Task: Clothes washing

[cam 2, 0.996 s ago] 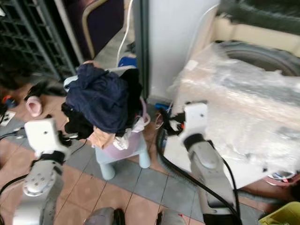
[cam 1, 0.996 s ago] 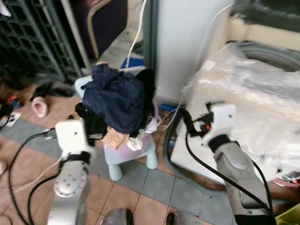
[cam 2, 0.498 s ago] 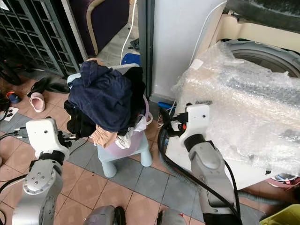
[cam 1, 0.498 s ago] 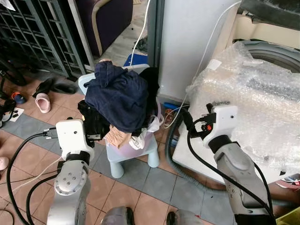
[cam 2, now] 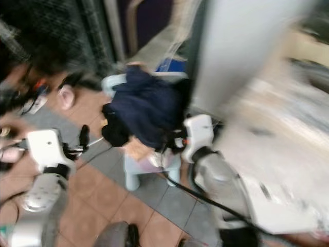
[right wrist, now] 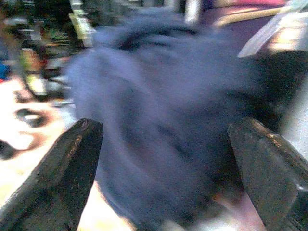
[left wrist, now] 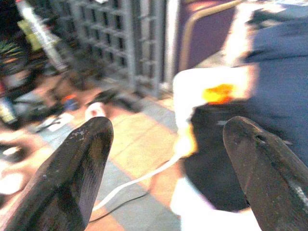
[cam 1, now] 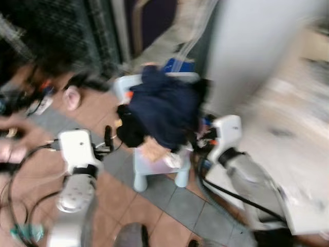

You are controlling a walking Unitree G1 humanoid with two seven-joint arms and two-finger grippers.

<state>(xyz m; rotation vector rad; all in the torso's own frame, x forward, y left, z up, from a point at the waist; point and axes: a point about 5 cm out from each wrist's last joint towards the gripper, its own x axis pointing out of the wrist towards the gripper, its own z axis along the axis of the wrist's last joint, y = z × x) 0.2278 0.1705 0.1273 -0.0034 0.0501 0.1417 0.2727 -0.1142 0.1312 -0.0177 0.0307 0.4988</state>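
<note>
Fingers first: both pairs spread wide, gripping nothing. That's clear from the wrist cams.

Left eye: heavy motion blur. My left gripper (cam 1: 108, 141) is out in front at stool height, just left of the laundry pile (cam 1: 165, 105), apart from it. The pile is a navy garment on top of black and pale pieces, heaped on a small light-blue stool (cam 1: 154, 170) on the tiled floor (cam 1: 154, 206). My right gripper (cam 1: 198, 138) is at the pile's right edge; contact I can't tell through the blur. A pale blurred bulk, the machine (cam 1: 288, 128), sits to the right. Dark metal grille (cam 1: 61, 31) at back left, a pink slipper (cam 1: 71, 96) on the floor near it.

Right eye: same scene, same smear. Black cable (cam 2: 205, 198) runs over my right arm.

Left wrist: fingers (left wrist: 72, 178) apart, looking at the stool's white edge with black and navy cloth on it, an orange patch between them, grille behind, a white cord across the tiles.

Right wrist: fingers (right wrist: 57, 178) apart, navy cloth spanning the gap between them, close.

No brand, label or text readable anywhere; too blurred.
</note>
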